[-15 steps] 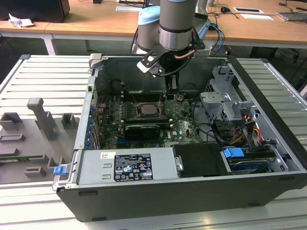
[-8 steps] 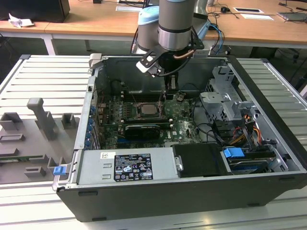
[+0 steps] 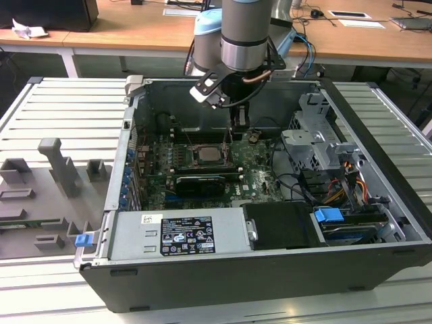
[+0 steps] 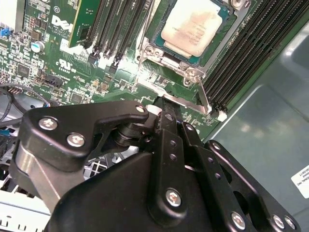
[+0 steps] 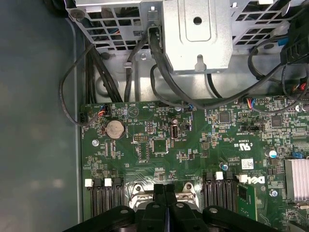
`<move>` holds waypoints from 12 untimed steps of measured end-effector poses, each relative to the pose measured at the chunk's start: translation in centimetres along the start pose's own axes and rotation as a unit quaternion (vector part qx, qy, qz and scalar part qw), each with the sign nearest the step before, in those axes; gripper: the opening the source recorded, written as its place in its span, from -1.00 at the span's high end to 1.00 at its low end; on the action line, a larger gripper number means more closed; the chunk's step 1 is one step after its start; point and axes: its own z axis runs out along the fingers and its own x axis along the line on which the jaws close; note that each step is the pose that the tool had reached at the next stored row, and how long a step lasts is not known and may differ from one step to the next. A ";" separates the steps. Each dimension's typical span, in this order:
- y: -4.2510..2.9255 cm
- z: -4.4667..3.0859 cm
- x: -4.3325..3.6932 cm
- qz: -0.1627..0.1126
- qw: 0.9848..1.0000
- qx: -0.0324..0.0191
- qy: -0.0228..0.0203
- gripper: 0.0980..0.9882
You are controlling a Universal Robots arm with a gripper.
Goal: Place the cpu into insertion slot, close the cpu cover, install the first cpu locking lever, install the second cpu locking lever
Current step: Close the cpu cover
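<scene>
Deep in the open black computer case [image 3: 270,287], the pale silvery square cpu [image 4: 195,24] sits in the silver-rimmed insertion slot [image 4: 149,50]; the black gripper [image 5: 165,191], fingers pressed together on nothing visible, hangs just beside it.

The round grey metal arm [image 3: 246,30] has a pale blue cap [image 3: 206,25] and a black ring [image 3: 244,66] — a thin copper-coloured cable [image 3: 258,77] loops under it. The chunky black gripper [image 4: 166,104] has shiny silver screws [image 4: 173,197] — all round.
</scene>
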 end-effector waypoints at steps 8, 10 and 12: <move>-0.55 -0.04 -0.03 0.000 1.000 0.000 0.000 0.98; -0.65 -0.05 -0.03 0.000 1.000 0.000 0.000 0.98; -0.79 -0.06 -0.04 0.000 1.000 0.000 0.000 0.98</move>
